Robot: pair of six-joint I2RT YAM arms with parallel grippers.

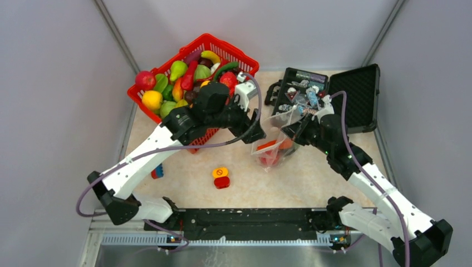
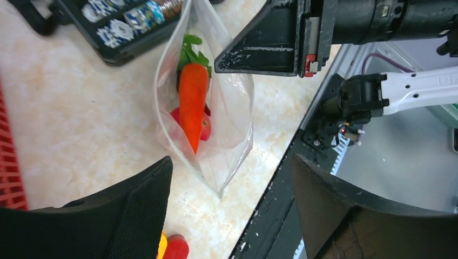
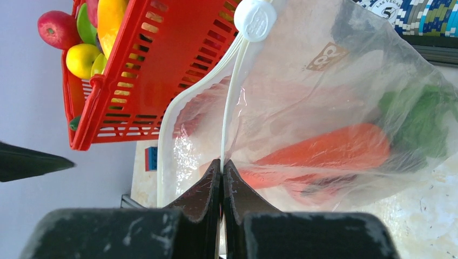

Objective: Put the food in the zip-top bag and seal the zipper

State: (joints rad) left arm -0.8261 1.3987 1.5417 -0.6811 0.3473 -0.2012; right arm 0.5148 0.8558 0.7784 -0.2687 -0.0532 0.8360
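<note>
The red basket [image 1: 234,49], at 11 o'clock on the table, holds most of the food [image 1: 151,100]. At 4 o'clock from it, the zip-top bag [image 1: 275,146] contains a carrot [image 2: 193,102] and something red, its mouth gaping. The right gripper [image 3: 222,164] pinches the unsealed zipper [image 3: 231,108]; the left gripper [image 2: 229,164] hangs wide and empty.

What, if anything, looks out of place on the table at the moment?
Two non-food items lie loose on the table: an orange-and-red button block near the zip-top bag, and a blue-and-red brick half hidden by the left arm. Nothing looks spilled or damaged.
</note>
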